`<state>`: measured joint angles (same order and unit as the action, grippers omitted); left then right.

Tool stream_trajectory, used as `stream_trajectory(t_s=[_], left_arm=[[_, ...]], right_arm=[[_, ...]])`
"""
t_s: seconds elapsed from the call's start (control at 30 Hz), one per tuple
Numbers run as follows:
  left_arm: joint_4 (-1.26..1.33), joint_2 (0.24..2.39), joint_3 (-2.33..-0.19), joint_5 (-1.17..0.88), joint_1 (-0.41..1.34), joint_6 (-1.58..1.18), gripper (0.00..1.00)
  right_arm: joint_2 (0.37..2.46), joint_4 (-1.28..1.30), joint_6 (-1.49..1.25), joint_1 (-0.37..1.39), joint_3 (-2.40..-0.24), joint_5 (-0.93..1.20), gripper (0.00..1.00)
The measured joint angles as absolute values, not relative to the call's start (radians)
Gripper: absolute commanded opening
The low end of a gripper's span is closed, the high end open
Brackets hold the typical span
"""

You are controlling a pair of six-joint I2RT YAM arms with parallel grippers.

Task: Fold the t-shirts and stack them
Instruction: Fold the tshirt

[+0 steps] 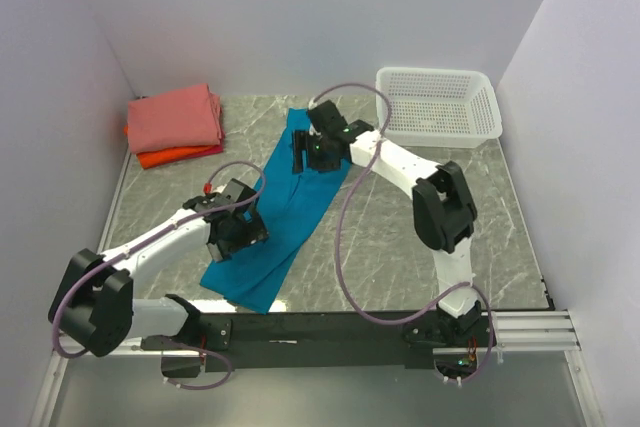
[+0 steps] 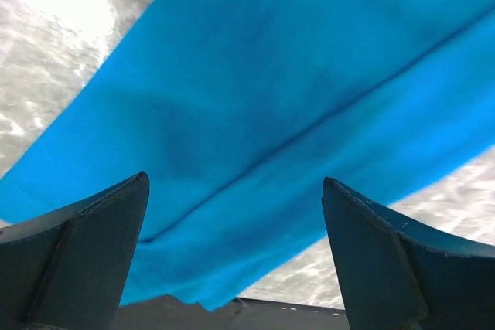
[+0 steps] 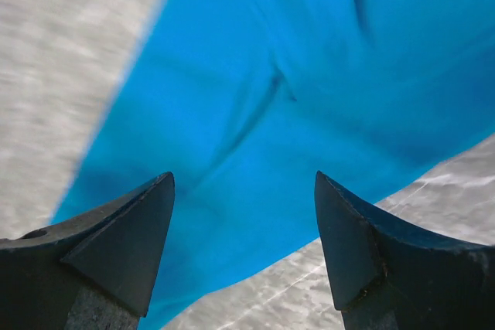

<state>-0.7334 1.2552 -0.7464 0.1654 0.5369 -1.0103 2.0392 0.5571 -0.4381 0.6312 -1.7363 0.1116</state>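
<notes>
Soft teal-blue cotton t-shirt is being seen lying across the grey table. Left fingers and right fingers are being held open over it. Light and floppy; edges should be pinched.

A grey, marbled stone-look surface fills a small booth, closed in by plain pale walls: a back wall, a left wall and a right wall. A black strip runs along the near edge, with a silver metal rail at its right end. The light is soft and even; close up, bright glare sheens the surface.
</notes>
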Motion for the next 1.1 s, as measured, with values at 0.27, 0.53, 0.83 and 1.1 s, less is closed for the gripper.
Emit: stream_trajectory(t_s=[0.27,0.53,0.83,1.1], left_arm=[[-0.614,1.276,-0.636,0.065,0.522,-0.97,0.99],[-0.427,1.213,-0.548,-0.107,0.554,-0.993,1.0],[-0.223,1.321,-0.57,-0.214,0.818,-1.124,0.99],[-0.345,1.366,-0.686,-0.121,0.978,-1.162,1.0]], right_arm=[[2.218,0.651,-0.476,0.607,-1.757,0.052,0.79],[2.34,0.712,-0.471,0.556,-1.958,0.059,0.79],[2.537,0.795,-0.371,0.471,-2.308,0.101,0.79],[2.586,0.716,-0.297,0.386,-2.399,0.149,0.81]])
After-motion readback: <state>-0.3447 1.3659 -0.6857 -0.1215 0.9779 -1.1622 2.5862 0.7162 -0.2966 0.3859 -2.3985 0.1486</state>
